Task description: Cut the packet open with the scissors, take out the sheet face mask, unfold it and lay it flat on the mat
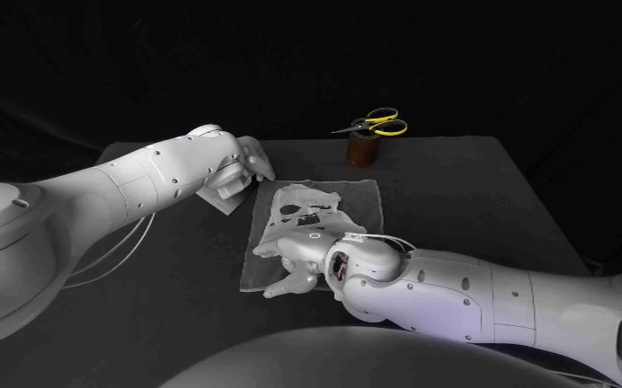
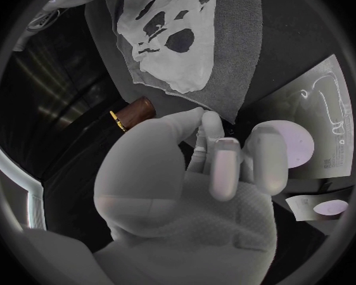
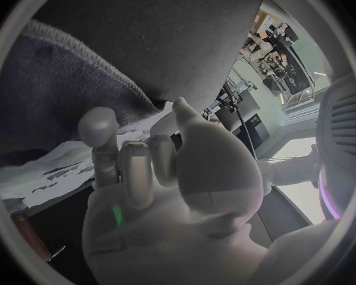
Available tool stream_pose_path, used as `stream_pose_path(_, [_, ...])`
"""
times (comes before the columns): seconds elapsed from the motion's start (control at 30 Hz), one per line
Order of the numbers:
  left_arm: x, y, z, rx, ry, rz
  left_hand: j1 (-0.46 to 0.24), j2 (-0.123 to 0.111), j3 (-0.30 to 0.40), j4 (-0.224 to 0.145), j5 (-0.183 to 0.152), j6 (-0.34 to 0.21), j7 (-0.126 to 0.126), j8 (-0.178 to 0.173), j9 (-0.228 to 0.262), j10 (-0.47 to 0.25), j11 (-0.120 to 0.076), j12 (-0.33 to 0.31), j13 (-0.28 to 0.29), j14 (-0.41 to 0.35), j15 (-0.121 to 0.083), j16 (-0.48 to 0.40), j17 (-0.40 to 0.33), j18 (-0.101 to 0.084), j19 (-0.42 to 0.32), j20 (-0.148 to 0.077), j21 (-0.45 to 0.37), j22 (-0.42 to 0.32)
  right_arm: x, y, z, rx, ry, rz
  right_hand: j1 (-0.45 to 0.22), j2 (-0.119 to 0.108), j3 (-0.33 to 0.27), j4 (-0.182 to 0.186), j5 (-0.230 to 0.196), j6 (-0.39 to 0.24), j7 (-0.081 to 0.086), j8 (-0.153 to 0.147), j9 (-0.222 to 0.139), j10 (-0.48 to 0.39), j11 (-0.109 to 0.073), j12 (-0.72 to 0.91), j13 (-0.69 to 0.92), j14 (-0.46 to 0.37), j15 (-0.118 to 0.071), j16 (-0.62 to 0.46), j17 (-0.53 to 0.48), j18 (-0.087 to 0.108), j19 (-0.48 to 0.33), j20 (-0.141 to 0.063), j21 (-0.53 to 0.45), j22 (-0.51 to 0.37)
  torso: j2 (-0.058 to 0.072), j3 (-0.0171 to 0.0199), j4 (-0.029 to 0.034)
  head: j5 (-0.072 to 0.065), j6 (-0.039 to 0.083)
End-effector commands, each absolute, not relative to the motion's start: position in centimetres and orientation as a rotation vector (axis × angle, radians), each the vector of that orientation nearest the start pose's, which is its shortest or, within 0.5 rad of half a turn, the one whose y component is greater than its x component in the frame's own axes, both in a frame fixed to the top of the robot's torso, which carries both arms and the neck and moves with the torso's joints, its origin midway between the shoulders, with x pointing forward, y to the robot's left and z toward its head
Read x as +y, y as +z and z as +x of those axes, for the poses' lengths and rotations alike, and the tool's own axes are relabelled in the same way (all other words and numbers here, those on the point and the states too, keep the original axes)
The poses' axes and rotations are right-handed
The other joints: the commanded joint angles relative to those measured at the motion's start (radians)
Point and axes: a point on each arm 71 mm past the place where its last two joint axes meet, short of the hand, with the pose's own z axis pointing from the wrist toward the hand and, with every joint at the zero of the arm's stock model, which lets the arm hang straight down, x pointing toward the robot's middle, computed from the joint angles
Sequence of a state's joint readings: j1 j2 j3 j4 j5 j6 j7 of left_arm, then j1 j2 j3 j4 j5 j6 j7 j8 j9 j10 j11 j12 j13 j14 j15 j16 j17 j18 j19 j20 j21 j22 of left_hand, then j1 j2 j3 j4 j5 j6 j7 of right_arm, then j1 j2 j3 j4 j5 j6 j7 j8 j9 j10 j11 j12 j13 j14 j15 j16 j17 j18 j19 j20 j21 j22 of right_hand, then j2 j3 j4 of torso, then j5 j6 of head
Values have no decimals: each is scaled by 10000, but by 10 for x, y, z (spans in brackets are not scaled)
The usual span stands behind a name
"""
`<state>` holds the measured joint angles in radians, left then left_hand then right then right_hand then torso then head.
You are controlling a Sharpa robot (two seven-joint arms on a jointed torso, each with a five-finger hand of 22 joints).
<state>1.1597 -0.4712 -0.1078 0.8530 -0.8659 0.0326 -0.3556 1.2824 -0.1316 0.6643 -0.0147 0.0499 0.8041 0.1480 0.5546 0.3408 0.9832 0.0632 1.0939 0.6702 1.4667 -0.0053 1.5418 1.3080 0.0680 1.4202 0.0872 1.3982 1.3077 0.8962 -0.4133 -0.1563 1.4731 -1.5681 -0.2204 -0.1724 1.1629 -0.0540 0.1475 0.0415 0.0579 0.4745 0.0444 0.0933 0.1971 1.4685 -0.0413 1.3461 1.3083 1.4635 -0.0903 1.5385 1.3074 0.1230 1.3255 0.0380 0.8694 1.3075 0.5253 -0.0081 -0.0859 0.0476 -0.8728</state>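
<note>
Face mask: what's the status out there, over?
Left hand over packet, grip unclear. Right hand at near end of face mask, mostly spread on mat. Scissors parked on top of holder, nothing blocking.

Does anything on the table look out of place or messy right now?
The white sheet face mask is not flat: it lies creased on the grey mat, its near end bunched at the right hand. Nothing else stands out.

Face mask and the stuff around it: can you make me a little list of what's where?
Face mask: white, partly unfolded, lying on the mat
Mat: grey, mid-table
Packet: beside the mat, at the left robot hand; grip unclear
Right robot hand: at the mask's near end; grip unclear
Scissors: yellow-handled, lying on top of a brown holder at the table's far edge
</note>
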Motion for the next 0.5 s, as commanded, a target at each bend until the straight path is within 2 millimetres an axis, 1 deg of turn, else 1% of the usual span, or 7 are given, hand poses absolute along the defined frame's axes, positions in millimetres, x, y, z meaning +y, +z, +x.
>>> stream_pose_path(0.03, [222,-292,559,21987,-4436,-6091,-54,-94,-31,63,-6,-84,11,-60,-34,-278,25,-250,-321,716,23,-70,1669,-10,-107,15,-85,235,3,-333,348,19152,9522,-5071,106,58,-80,11,23,175,46,74,59,297,-13,8,856,934,-35,13,2041,23,49,6,25,919,5,0,-6,-4,2])
stream_pose_path(0.2, [222,-289,559,21481,-5193,-6462,-81,-189,-50,130,-6,-107,47,-72,-74,-444,65,-445,-499,580,64,-210,1324,81,-346,60,-351,-97,-1,-324,349,18221,11000,-4057,595,384,102,-214,63,843,206,273,239,198,121,-287,630,861,88,-171,1720,81,-98,34,-375,819,1,-1,-4,-34,2])
stream_pose_path(0.23, [222,-288,559,21340,-5406,-6560,-86,-207,-51,150,-6,-123,53,-80,-86,-482,72,-484,-540,519,72,-271,1178,114,-437,70,-453,-222,-2,-322,349,18044,11427,-3751,734,479,224,-328,93,1259,394,405,349,74,244,-583,407,797,174,-310,1486,143,-254,54,-772,717,-1,3,-4,-45,2])
stream_pose_path(0.33, [222,-283,557,20802,-6427,-6977,-83,-321,10,247,-6,-330,135,-170,-169,-977,164,-903,-850,-227,155,-988,-356,398,-1299,149,-1417,-1337,-14,-314,353,17592,12740,-2345,1000,689,566,-617,1,1877,520,553,476,-180,360,-1098,23,668,293,-565,1093,252,-589,128,-1538,508,-8,3,-12,-85,2])
stream_pose_path(0.37, [222,-282,556,20607,-6758,-7109,-68,-351,43,277,-5,-415,161,-192,-192,-1186,200,-1113,-1007,-420,186,-1153,-683,450,-1482,180,-1629,-1563,-19,-312,354,17514,13025,-1932,1083,756,777,-793,14,2764,812,815,676,-224,683,-1156,-28,655,535,-578,1081,210,-596,217,-1558,496,-9,-1,-10,-95,2])
stream_pose_path(0.4, [223,-279,554,20353,-7197,-7242,-44,-365,67,296,-4,-481,158,-198,-206,-1312,212,-1263,-1136,-658,203,-1362,-1094,526,-1720,202,-1907,-1868,-26,-309,357,17450,13337,-1437,1085,762,884,-877,-25,3247,929,964,751,-285,876,-1239,-99,632,676,-611,1026,208,-641,299,-1678,463,-18,-4,-11,-101,2])
stream_pose_path(0.5, [224,-272,548,19729,-8321,-7423,65,-388,115,298,-3,-608,199,-172,-228,-1574,266,-1624,-1492,-1230,251,-1837,-1991,651,-2151,249,-2453,-2433,-46,-302,361,17406,13893,-376,1100,768,1229,-1126,-19,3670,1132,981,675,-384,1065,-1289,-167,596,832,-626,991,198,-664,491,-1727,450,-30,1,-9,-73,2])
